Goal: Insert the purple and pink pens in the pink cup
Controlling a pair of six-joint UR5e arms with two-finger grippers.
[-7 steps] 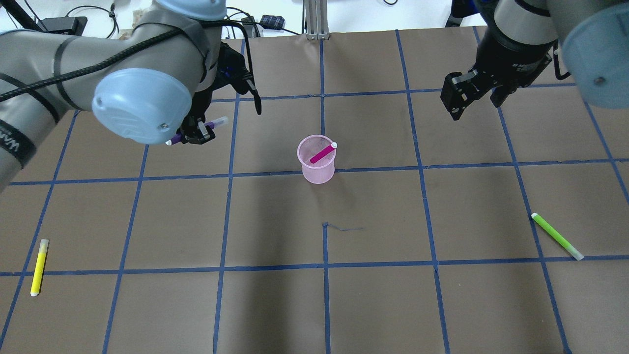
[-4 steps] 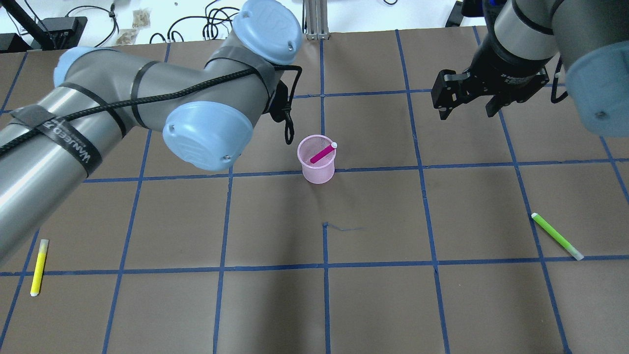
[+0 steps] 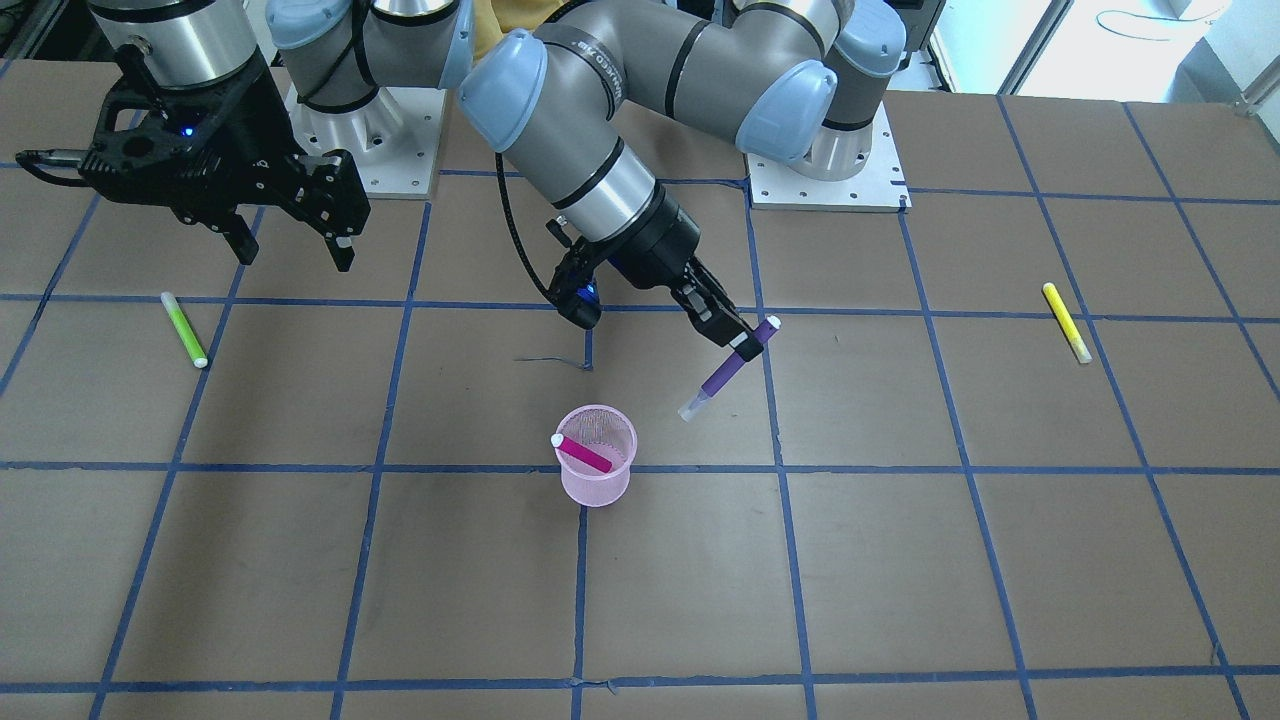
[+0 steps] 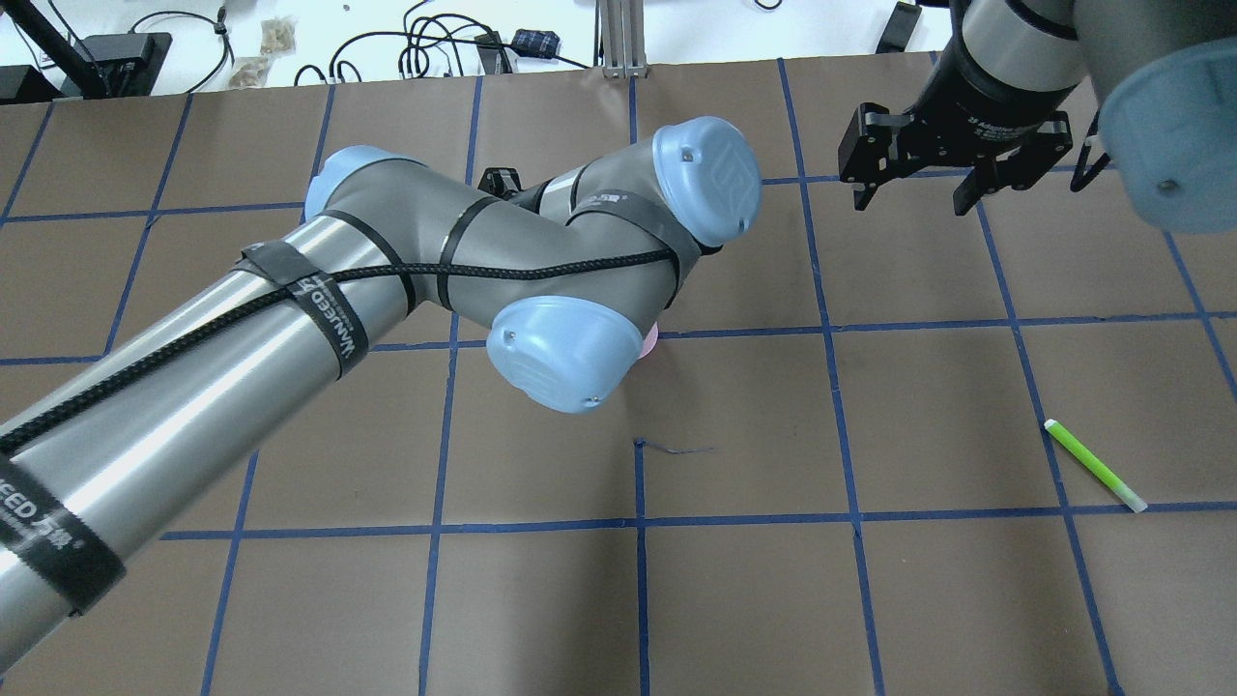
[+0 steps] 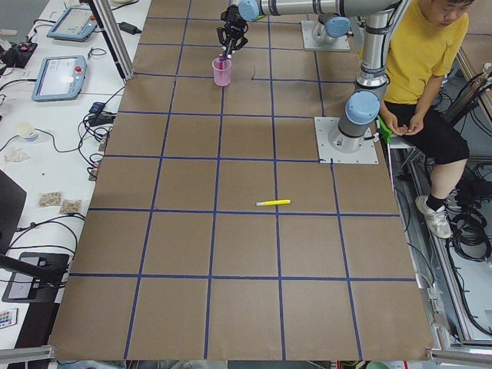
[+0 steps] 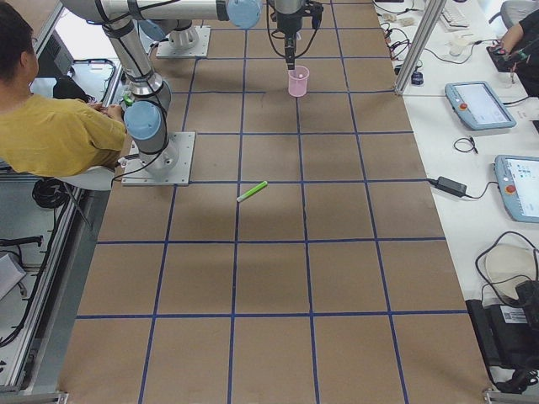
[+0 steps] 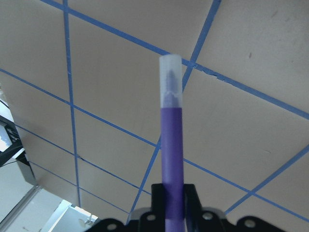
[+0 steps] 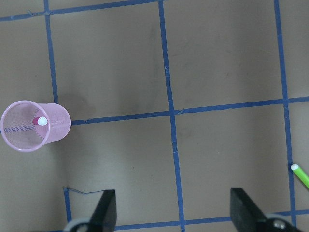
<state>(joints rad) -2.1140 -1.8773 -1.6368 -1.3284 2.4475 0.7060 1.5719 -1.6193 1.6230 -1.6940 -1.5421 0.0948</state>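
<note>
Halfway there: the pink pen (image 3: 583, 455) sat tilted in the cup (image 3: 600, 487), white end poking over the rim, so only the purple pen (image 3: 727, 370) was left. The left gripper (image 3: 738, 345) was clamped on its upper end, the pen slanting clear cap down in the air, near the cup but not over the mouth yet. The right gripper (image 3: 295, 255) hung wide open and empty, well off to the side, and the green pen (image 3: 184, 329) and yellow pen (image 3: 1066, 322) lay far out, neither in the way.

Brown table (image 4: 870, 599) with blue tape (image 4: 642, 580) grid; white bench (image 5: 31, 165) with tablets (image 5: 58, 77) alongside.
</note>
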